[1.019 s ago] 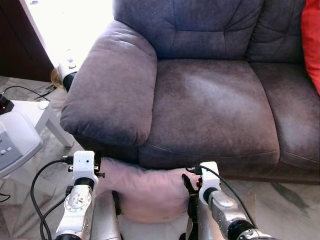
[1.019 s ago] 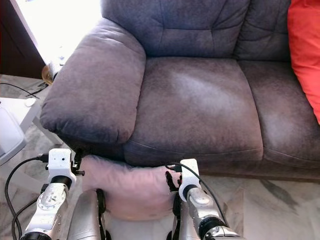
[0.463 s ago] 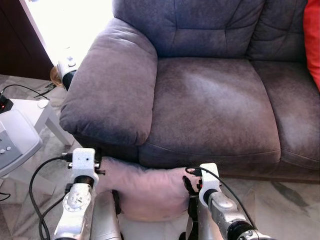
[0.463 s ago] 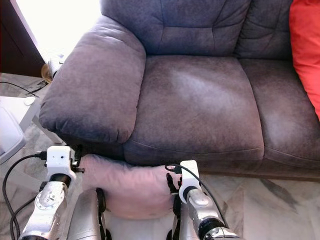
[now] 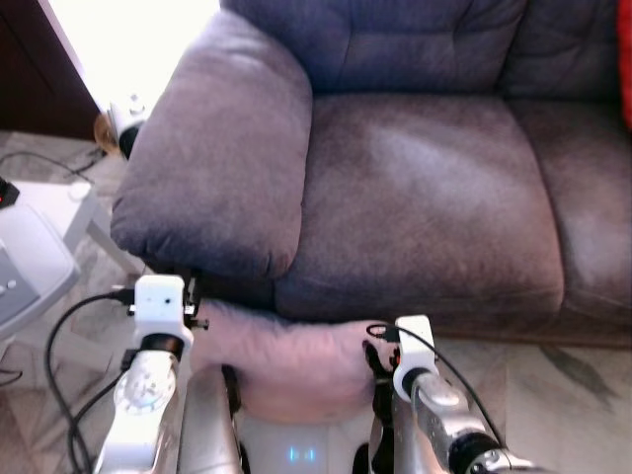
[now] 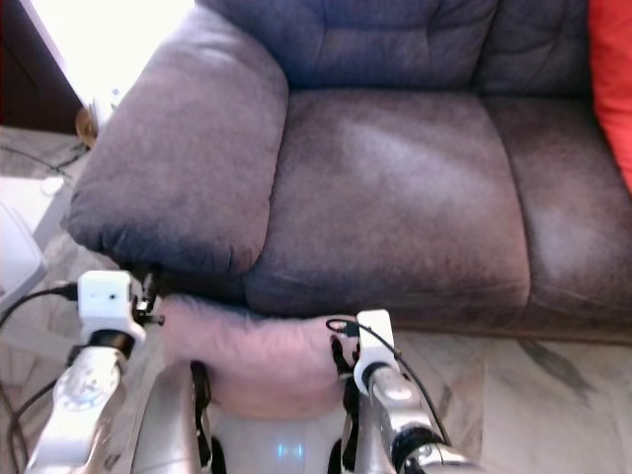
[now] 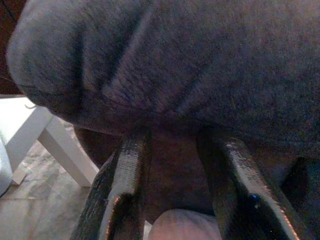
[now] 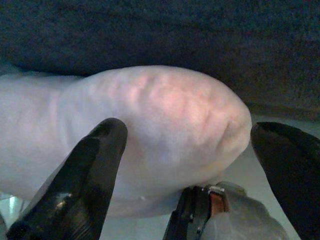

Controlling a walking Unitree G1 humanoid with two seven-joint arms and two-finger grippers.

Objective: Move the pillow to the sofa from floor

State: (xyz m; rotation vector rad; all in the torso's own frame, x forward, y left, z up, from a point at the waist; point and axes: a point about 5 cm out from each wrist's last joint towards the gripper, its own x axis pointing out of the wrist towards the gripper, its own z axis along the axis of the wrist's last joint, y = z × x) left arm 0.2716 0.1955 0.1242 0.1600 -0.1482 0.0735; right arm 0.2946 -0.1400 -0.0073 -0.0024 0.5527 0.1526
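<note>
Pillow [image 5: 286,360] long axis across sofa [image 5: 415,188] front, between both pincers.

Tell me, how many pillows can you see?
2. A pink pillow sits between the two grippers, in front of the sofa. A red pillow is on the sofa's right side. More may be hidden.

Home living room, grey upholstered sofa [image 5: 415,188], marble-look floor [image 5: 573,380], white side table [image 5: 89,212]
</note>
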